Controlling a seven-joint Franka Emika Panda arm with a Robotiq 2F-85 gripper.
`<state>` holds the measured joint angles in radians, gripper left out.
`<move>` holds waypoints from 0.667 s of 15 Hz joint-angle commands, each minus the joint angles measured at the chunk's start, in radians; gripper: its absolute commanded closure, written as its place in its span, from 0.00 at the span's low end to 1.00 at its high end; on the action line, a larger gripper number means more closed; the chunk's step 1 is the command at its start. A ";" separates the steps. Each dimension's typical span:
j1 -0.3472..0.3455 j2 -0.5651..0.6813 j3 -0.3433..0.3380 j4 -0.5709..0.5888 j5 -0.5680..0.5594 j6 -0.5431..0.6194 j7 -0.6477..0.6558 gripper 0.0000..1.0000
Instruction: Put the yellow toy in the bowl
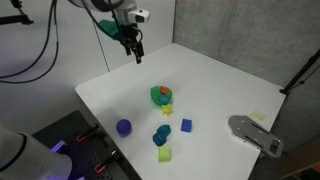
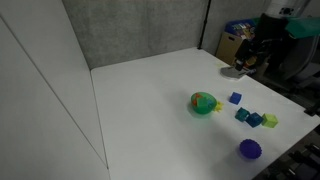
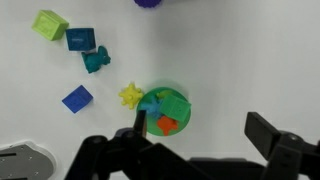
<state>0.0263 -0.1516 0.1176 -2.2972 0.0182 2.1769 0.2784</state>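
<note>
The tiny yellow star-shaped toy lies on the white table right beside the green bowl; it also shows in an exterior view. The bowl holds a green block, a blue piece and an orange piece. My gripper is open and empty, high above the table, well clear of the toy and bowl. In the wrist view its fingers frame the bowl's right side.
A yellow-green cube, a blue cube, a dark teal toy, a blue block and a purple ball lie near the bowl. A grey device sits at the table's edge.
</note>
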 commanded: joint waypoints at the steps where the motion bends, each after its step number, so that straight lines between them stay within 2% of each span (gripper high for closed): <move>1: -0.013 0.132 -0.048 0.116 0.035 0.034 -0.002 0.00; 10: -0.046 0.384 -0.148 0.229 0.102 0.162 0.033 0.00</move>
<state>-0.0134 0.1593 -0.0131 -2.1153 0.0996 2.3064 0.2792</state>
